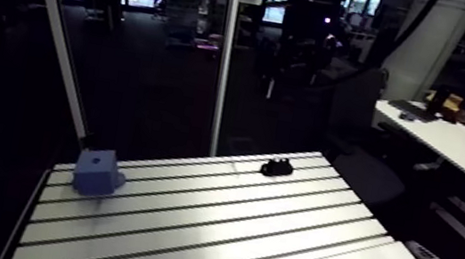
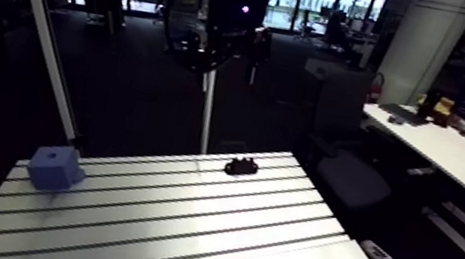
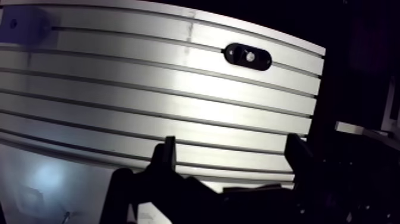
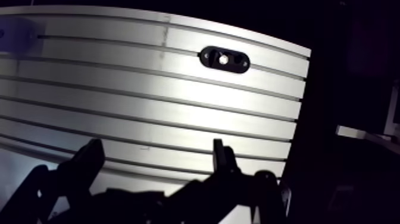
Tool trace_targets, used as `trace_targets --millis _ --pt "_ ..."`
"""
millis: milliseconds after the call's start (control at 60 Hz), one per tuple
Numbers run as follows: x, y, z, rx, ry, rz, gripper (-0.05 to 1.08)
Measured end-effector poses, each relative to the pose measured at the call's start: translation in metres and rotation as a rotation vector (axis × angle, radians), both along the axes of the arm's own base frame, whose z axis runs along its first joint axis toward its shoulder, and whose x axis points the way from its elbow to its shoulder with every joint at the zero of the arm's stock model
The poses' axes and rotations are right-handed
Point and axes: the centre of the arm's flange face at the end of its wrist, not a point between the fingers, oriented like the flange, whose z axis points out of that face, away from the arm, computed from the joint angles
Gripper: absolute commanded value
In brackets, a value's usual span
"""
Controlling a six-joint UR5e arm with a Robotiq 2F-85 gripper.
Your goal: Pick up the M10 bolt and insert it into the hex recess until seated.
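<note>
Gripper (image 3: 232, 142) nearest, 2 fingers (image 3: 166, 158) wide apart and empty, raised over the slotted table (image 3: 149, 101). Ahead, near the far edge, a black holder (image 3: 262, 61) seems to stand the bolt (image 3: 250, 56) upright for grasping. Well apart, a blue block (image 1: 97, 172), probably housing the recess.
</note>
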Motion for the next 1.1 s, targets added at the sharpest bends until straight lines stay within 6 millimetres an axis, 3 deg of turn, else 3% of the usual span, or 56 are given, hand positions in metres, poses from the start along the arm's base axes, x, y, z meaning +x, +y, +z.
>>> trace_targets --millis 333,1100 --pt "-0.003 0.044 -0.038 -0.032 0.057 0.025 0.0" --pt "-0.04 0.074 -0.116 -0.02 0.069 0.021 0.0"
